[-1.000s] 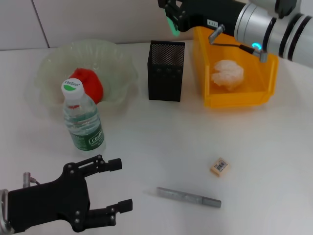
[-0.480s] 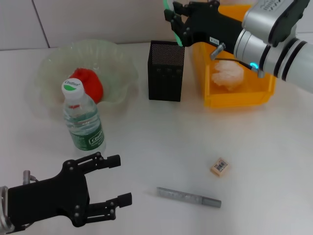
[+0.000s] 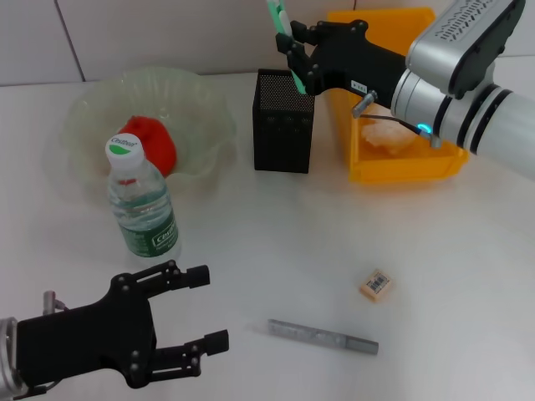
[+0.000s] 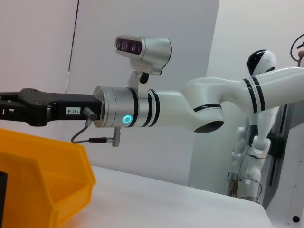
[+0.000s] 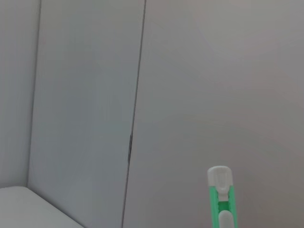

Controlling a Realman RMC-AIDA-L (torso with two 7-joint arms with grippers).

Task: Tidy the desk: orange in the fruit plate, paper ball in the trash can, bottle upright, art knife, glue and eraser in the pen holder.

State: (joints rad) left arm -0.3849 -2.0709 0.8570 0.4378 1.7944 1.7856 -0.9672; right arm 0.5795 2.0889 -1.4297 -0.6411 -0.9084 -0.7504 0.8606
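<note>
Right hand (image 3: 294, 52) clamped on the knife (image 3: 279, 18), upright just above the far rim of the pen holder (image 3: 283, 121); left hand (image 3: 196, 319) spread open and empty near left over the worktop (image 3: 276, 242), glue stick (image 3: 322, 336) and eraser (image 3: 375, 284) lying near right.

My desk (image 3: 276, 242) is carrying the plate (image 3: 84, 117), bottle (image 3: 142, 205), holder (image 3: 284, 134), bin (image 3: 401, 163), eraser (image 3: 375, 285) and glue (image 3: 322, 337).
</note>
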